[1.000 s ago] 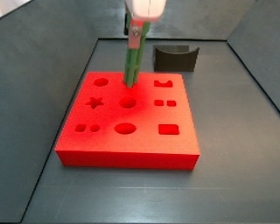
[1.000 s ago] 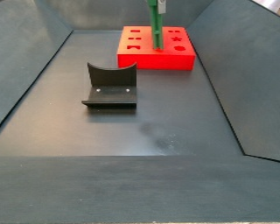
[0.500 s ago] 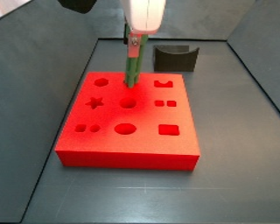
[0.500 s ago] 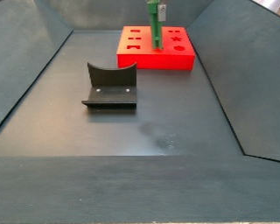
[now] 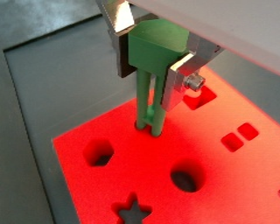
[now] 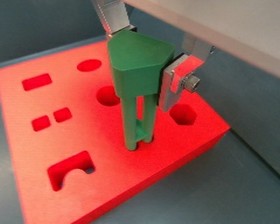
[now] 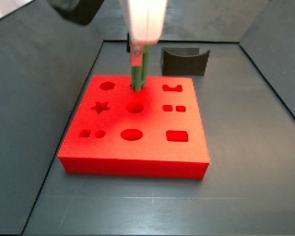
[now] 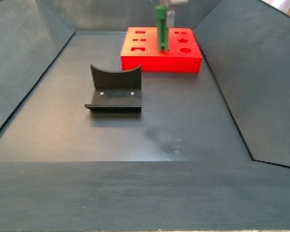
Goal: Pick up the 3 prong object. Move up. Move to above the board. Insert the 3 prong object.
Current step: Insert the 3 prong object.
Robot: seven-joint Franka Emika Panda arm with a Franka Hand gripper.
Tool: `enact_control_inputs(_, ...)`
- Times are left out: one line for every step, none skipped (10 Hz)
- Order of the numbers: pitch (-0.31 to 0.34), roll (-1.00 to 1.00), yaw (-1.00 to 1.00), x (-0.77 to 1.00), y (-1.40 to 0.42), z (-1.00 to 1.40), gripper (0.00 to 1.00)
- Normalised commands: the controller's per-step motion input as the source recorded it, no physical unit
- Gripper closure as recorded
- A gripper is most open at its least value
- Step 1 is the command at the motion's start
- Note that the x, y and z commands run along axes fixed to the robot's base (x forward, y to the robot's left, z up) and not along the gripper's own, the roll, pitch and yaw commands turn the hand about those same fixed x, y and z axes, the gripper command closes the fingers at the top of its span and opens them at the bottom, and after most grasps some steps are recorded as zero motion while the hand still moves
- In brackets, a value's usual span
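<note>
Slender green 3 prong object [image 5: 152, 83], plastic-looking, with a thick wedge head and thin legs, upright between the flat silver finger plates [image 6: 178, 77] of the gripper [image 5: 154, 48]. Plates pressed against either side of the head, closed on it. Legs reaching down to the top face of the board [image 6: 73, 188], a large flat red rectangular block with shaped cutouts; tips at a small recess near the middle of one edge of the board in both wrist views, though whether fully seated cannot be told. Round holes, a star and small square cutouts close around the legs on the board's face.

In both side views, the green stick [image 7: 136, 74] standing vertical over the board [image 7: 137, 152], gripper [image 7: 143, 37] directly above it, pale and blurred. Same pairing seen in a side view from farther off, stick [image 8: 162, 32] on board [image 8: 181, 62].

Dark grey U-shaped holder [image 8: 113, 89] resting on the dark grey floor [image 8: 148, 136], well apart from the board. Sloped grey walls [image 8: 26, 54] rising around the floor on all sides.
</note>
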Motion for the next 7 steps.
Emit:
enact_control_inputs(-0.106, 0.0, 0.08, -0.24, 0.27, -1.0, 1.0)
enact_control_inputs(-0.093, 0.0, 0.08, -0.21, 0.26, -1.0, 1.0)
enact_control_inputs(-0.094, 0.0, 0.08, -0.16, 0.22, -1.0, 1.0)
enact_control_inputs(-0.113, -0.01, 0.09, 0.0, 0.11, -1.0, 1.0)
enact_control_inputs(-0.011, -0.2, 0.0, 0.04, 0.1, -0.22, 1.0)
enact_control_inputs(-0.021, -0.04, 0.0, 0.0, 0.0, -0.03, 1.0)
enact_control_inputs(0.0, 0.0, 0.0, 0.0, 0.0, 0.0, 1.0)
